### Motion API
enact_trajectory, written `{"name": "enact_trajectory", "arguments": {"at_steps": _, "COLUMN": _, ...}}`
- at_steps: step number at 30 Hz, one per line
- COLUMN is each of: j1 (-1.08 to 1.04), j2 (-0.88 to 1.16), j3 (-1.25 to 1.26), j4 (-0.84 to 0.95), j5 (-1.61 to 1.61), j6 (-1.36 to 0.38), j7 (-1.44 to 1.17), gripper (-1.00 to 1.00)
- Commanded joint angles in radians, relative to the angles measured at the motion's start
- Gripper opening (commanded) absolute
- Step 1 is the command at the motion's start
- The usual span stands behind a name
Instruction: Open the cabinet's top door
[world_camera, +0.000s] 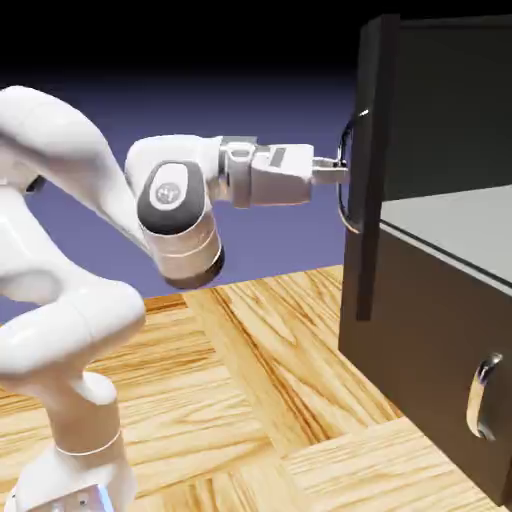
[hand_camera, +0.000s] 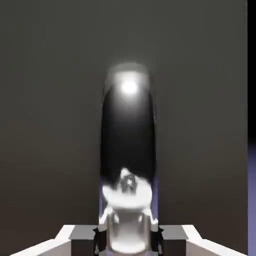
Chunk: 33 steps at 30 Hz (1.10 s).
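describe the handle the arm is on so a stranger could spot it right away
Find the tall dark cabinet at the exterior view's right. Its top door stands swung ajar, seen nearly edge-on. The upper handle is the curved silver loop on that door, level with the tool; the lower handle sits near the bottom on the shut panel.

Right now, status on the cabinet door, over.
End effector shut on top door's handle. Top door swung partly open. Nothing in the way.
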Motion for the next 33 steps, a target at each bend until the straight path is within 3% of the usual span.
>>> {"name": "enact_trajectory", "arguments": {"at_steps": 1, "j1": 0.017, "j2": -0.036, "j3": -0.014, "j4": -0.012, "j5": -0.025, "j6": -0.033, "j7": 0.025, "gripper": -1.00}}
{"name": "enact_trajectory", "arguments": {"at_steps": 16, "j1": 0.484, "j2": -0.443, "j3": -0.115, "j4": -0.142, "j5": -0.064, "j6": -0.683, "j7": 0.044, "gripper": -1.00}}
{"name": "enact_trajectory", "arguments": {"at_steps": 33, "j1": 0.829, "j2": -0.740, "j3": 0.288, "j4": -0.087, "j5": 0.266, "j6": -1.422, "j7": -0.004, "gripper": -1.00}}
